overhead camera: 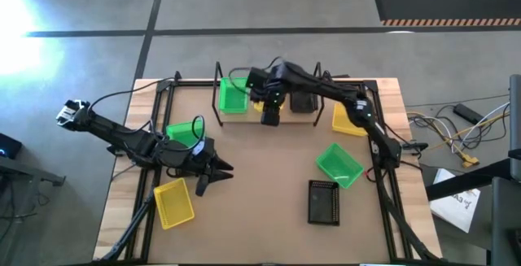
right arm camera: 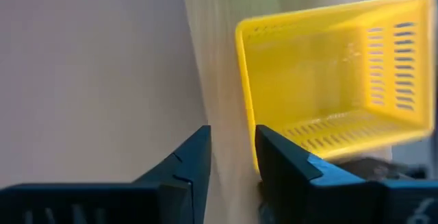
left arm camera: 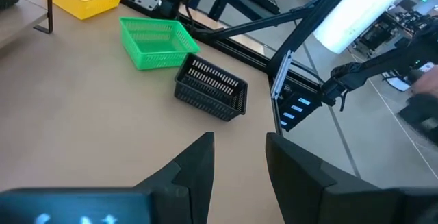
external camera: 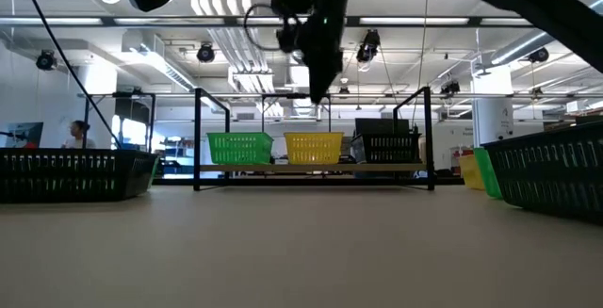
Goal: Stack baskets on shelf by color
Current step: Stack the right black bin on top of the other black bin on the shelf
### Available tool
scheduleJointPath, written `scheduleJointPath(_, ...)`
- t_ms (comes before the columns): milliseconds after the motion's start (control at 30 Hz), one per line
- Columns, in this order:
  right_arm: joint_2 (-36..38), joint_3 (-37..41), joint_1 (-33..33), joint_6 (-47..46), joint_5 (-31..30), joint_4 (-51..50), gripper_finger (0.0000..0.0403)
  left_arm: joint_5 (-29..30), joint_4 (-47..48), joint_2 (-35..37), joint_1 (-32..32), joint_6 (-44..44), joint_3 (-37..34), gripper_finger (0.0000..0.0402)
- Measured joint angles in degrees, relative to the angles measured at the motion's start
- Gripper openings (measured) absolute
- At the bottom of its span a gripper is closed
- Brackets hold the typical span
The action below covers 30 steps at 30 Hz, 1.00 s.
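The shelf (overhead camera: 241, 119) stands at the table's far middle, and one green basket (external camera: 239, 148), one yellow basket (external camera: 314, 147) and one black basket (external camera: 386, 147) sit side by side on its board. My right gripper (external camera: 316, 87) hangs open above the yellow basket (right arm camera: 328, 80), clear of it and pointing down. My left gripper (overhead camera: 221, 168) is open and touches nothing. It sits high over the table left of centre, near another green basket (overhead camera: 183, 133) that lies under its arm. In the left wrist view its fingers (left arm camera: 205, 159) point at bare tabletop.
Loose baskets lie on the table: a yellow one (overhead camera: 173, 202) near left, a green one (overhead camera: 339, 165) and a black one (overhead camera: 323, 202) right of centre, and a yellow one (overhead camera: 350, 119) far right, partly under the right arm. Black wire uprights (external camera: 198, 138) stand at both shelf ends.
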<state>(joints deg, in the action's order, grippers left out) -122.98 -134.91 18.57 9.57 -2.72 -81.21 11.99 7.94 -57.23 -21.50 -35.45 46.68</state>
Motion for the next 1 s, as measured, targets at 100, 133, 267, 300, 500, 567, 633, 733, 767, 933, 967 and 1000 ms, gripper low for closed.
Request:
scheduleJointPath(100,3.6,0.1,-1.3,-3.4,1.1,0.4,0.0098,0.0,0.3,0.0,0.0,0.3,-0.4,0.0116)
scheduleJointPath(133,4.7,0.2,-2.0,-4.1,1.1,0.5,0.0095,0.0,0.4,0.0,0.0,0.7,-0.6,0.0116)
scheduleJointPath(267,8.9,1.6,-5.8,-5.2,1.3,0.9,0.0083,0.0,0.9,0.0,0.1,1.5,-1.2,0.0116)
scheduleJointPath(300,10.0,2.6,-6.9,-5.3,1.3,1.1,0.0080,0.0,1.5,0.0,0.1,1.5,-1.2,0.0116)
scheduleJointPath(500,18.2,16.2,-14.9,-11.9,1.2,6.5,0.0062,0.0,5.4,-0.1,0.1,1.5,-1.3,0.0116)
scheduleJointPath(567,21.6,22.6,-18.0,-16.1,1.2,9.5,0.0058,0.0,6.6,-0.1,0.1,1.6,-1.3,0.0116)
scheduleJointPath(633,25.2,29.3,-21.3,-20.9,0.3,12.6,0.0054,0.0,7.8,-0.1,0.1,1.6,-1.3,0.0116)
scheduleJointPath(733,30.5,38.6,-27.0,-30.1,-3.7,15.6,0.0052,-0.8,9.5,-0.1,0.1,1.7,-1.3,0.0116)
scheduleJointPath(767,32.3,41.4,-29.0,-33.6,-5.1,16.3,0.0052,-1.4,9.9,-0.1,0.1,1.7,-1.3,0.0116)
scheduleJointPath(933,40.3,51.6,-38.7,-52.9,-8.3,16.8,0.0052,-6.5,13.8,-0.1,0.1,1.4,-1.3,0.0116)
scheduleJointPath(967,41.6,53.1,-40.5,-56.4,-8.6,16.8,0.0052,-8.1,14.5,-0.1,0.1,1.3,-1.3,0.0116)
scheduleJointPath(1000,43.1,54.3,-42.3,-59.6,-9.2,16.7,0.0052,-10.0,15.3,-0.1,0.1,1.2,-1.3,0.0116)
